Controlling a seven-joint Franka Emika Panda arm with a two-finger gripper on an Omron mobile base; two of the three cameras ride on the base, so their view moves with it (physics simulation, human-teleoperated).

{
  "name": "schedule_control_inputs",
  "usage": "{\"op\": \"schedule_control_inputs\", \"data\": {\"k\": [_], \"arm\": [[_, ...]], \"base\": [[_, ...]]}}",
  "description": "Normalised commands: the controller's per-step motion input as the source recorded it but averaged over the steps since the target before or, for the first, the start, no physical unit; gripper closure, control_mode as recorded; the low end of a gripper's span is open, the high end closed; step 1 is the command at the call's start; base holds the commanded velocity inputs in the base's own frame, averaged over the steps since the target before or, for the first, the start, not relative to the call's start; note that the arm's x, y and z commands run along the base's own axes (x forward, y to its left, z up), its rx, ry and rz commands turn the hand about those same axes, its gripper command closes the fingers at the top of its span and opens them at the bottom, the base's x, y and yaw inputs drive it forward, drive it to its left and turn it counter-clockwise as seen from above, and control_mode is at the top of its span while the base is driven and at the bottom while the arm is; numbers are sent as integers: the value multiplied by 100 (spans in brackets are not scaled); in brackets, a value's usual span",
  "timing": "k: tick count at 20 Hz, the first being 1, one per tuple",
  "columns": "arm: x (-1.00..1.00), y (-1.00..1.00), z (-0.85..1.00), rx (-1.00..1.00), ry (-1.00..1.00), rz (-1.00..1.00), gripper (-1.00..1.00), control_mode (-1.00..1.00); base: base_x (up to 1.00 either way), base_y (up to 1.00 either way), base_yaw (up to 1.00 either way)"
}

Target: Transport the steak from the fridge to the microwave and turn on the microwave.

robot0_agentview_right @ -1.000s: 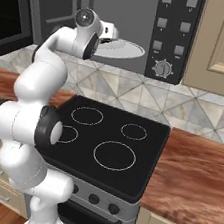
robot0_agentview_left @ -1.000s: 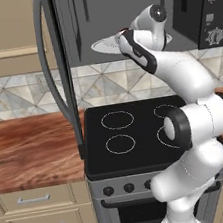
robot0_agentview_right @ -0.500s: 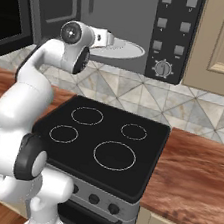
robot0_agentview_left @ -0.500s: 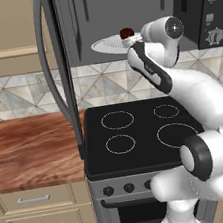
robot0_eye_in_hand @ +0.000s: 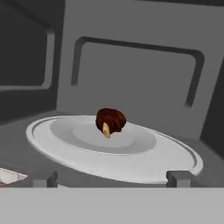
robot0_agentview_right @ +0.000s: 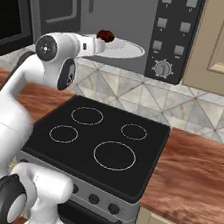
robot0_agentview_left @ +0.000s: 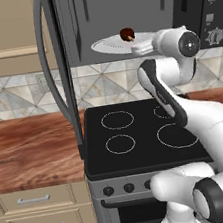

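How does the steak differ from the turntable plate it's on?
The steak is a small, dark brown rounded lump with a tan edge; the turntable plate is wide, flat, round and white. The steak rises up as a lump near the plate's middle; the plate lies level beneath it. Both sit inside the open microwave.

A round white turntable plate (robot0_eye_in_hand: 131,159) sits on the floor of the open microwave (robot0_agentview_right: 170,36) cavity, and a small dark brown steak (robot0_eye_in_hand: 110,121) rests on it near the middle. Below, a reddish-brown wooden counter (robot0_agentview_left: 33,150) runs left and right, with a black four-ring stove (robot0_agentview_left: 138,140) set into it.
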Motion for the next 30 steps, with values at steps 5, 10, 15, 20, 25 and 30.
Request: {"op": "schedule_control_inputs", "data": {"k": [5, 10, 15, 20, 25, 30], "arm": [[-100, 0, 0, -6, 0, -8, -100, -100], [-100, 0, 1, -6, 0, -7, -100, -100], [-100, -4, 0, 0, 7, -1, -100, -100], [-100, -9, 4, 0, 16, -4, -100, -100], [-100, -2, 4, 0, 23, -4, -100, -100], [-97, 0, 0, -2, 19, -4, -100, -100]], "base": [[0, 0, 0], [0, 0, 0], [0, 0, 0], [0, 0, 0], [0, 0, 0], [0, 0, 0]]}}
